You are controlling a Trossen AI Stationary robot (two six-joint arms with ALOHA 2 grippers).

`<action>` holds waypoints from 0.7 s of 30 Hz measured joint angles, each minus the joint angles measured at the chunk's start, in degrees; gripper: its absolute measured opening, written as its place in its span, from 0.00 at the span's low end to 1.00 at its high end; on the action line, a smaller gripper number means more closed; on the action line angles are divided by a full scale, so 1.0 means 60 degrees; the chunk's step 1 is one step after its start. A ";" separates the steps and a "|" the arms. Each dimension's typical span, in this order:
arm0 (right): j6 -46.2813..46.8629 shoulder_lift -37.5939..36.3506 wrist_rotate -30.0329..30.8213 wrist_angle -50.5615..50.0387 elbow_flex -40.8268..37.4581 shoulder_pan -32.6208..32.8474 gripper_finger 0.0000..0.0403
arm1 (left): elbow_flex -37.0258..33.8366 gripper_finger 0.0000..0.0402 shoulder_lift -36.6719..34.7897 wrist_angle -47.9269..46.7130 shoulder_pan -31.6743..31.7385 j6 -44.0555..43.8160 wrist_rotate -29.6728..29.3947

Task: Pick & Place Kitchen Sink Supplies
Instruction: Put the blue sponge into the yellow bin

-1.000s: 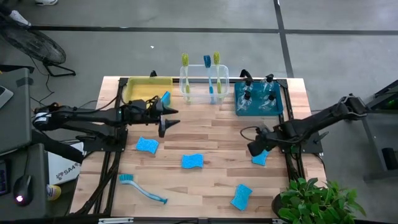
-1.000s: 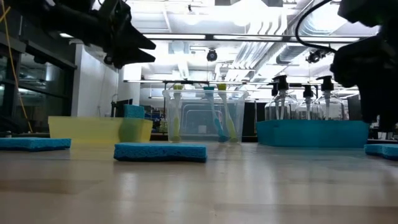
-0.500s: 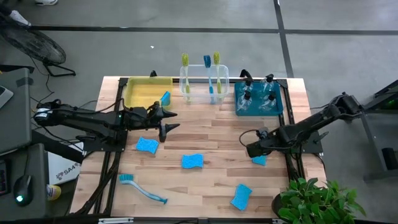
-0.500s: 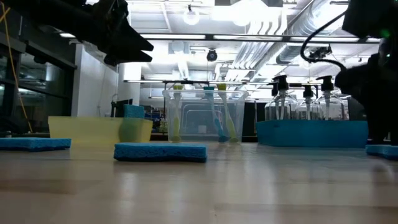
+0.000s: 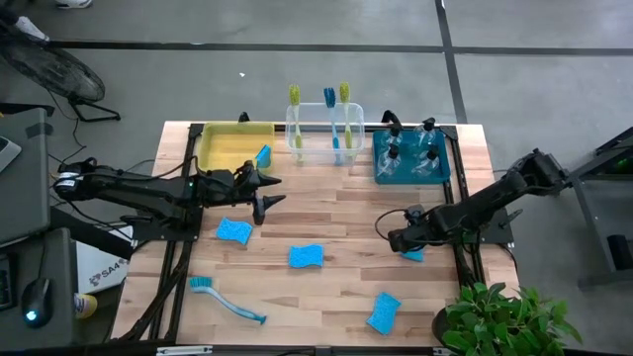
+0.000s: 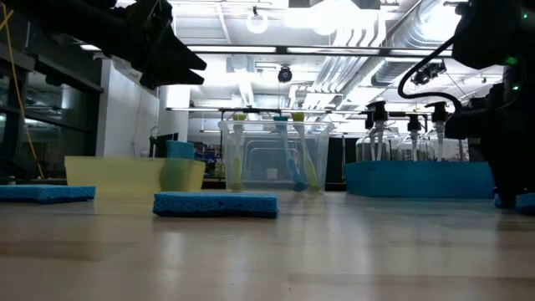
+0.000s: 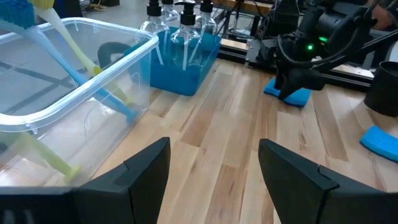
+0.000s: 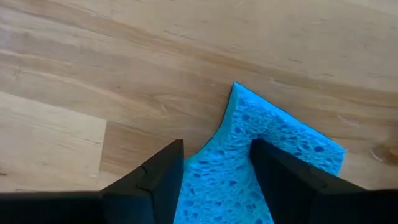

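Where pressed, porous bright-blue sponge (image 8: 261, 168)

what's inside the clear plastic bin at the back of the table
The clear rectangular plastic bin holds three long-handled dish brushes standing heads-up: two yellow-green ones and a blue one. Whether anything lies flat on its floor cannot be told.

Five bright-blue sponges: one (image 5: 262, 155) tilted in the yellow bin (image 5: 223, 149) at the table's (image 5: 346, 213) far left, three flat mid-table (image 5: 234, 230) (image 5: 306, 256) (image 5: 384, 312), one (image 8: 261, 162) near the right edge. Three brushes (image 5: 329, 119) stand upright in the clear bin (image 5: 356, 133), far edge; a blue-handled brush (image 5: 226, 300) lies near the front-left corner. Clear spray bottles (image 5: 406, 148) stand in the teal bin (image 5: 381, 170), far right.
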 joint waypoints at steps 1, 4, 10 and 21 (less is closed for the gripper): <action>0.0000 0.0028 -0.0003 -0.0001 0.0003 0.0000 0.47 | 0.0000 0.60 0.0000 -0.0032 0.0000 -0.0003 -0.0025; 0.0002 0.0031 0.0013 -0.0056 0.0008 0.0004 0.46 | 0.0000 0.60 0.0000 -0.0129 0.0000 -0.0005 -0.0208; -0.0045 0.0083 0.0032 -0.0325 0.0098 0.0004 0.38 | 0.0000 0.60 0.0007 -0.0250 0.0000 -0.0104 -0.0261; -0.0510 0.0094 0.0283 -0.0470 0.0097 0.0011 0.18 | 0.0000 0.60 0.0007 -0.0468 0.0000 -0.0350 -0.0252</action>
